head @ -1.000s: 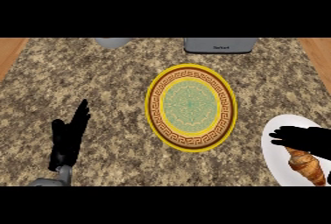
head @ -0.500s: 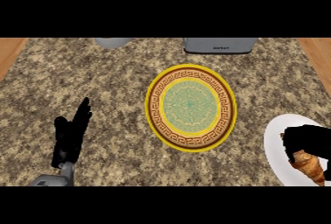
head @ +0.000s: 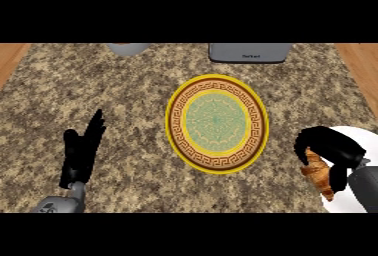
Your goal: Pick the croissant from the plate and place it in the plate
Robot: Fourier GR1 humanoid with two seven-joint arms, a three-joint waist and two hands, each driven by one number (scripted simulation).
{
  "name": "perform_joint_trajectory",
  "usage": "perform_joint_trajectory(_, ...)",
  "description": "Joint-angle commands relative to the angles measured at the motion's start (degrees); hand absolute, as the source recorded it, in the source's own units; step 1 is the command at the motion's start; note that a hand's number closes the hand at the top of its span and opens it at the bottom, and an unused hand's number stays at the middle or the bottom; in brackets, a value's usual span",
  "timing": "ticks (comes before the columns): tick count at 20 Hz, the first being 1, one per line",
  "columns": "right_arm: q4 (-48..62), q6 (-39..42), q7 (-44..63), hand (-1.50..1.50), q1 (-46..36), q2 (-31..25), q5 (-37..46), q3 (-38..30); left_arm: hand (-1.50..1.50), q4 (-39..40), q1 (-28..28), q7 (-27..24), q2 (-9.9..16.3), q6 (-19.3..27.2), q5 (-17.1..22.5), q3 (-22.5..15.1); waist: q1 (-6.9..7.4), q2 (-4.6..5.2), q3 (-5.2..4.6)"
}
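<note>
The speckled brown granite counter (head: pixel 133 100) filled most of the head view, w/ strips of light wood showing at the far left and right corners. At the back edge sat a grey boxy appliance (head: pixel 249 52) and, left of it, part of a pale grey round object (head: pixel 128 48) – both cut off by the view's top.

In the middle lay the patterned plate (head: pixel 217 123): yellow rim, brown band w/ a key pattern, pale green centre. Nothing was on it.

At the lower right a white plate (head: pixel 356 137) was partly in view, running off the right edge. The croissant (head: pixel 319 174) was at its left edge, mostly out past it over the counter, golden brown, lengthwise toward the view's bottom, one tip poking out below the fingers. The right hand (head: pixel 334 147) was over it – black fingers curled down around the croissant's upper end and side, thumb on the right side, so it had hold of the pastry. Whether the croissant was lifted off the white plate or resting on it, can't tell. Grey forearm came in from the bottom right corner.

The left hand (head: pixel 81 152) was at lower left, well apart from both plates, fingers straight and pointing up the view, holding nothing, resting over the counter.
</note>
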Motion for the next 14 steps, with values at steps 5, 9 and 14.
perform_joint_trajectory(5, -3.21, -7.05, 31.23, 1.5, -5.26, 20.85, -1.06, -6.31, 0.0, 0.13, 0.23, 0.43, -0.13, 0.13, -0.07, -0.1, 0.63, -0.84, 0.64)
perform_joint_trajectory(9, -7.22, -14.72, 46.95, 1.5, -10.53, 31.46, 4.13, -5.2, 0.0, 0.81, -0.09, 0.37, -0.15, -0.66, 0.06, -0.47, 1.13, -0.74, 0.54)
perform_joint_trajectory(14, -12.0, -26.05, 65.93, 1.5, -16.56, 31.91, 11.42, -1.83, 0.0, 0.92, -0.92, 0.55, -0.58, -0.21, -0.36, -0.7, 1.91, -0.77, 0.69)
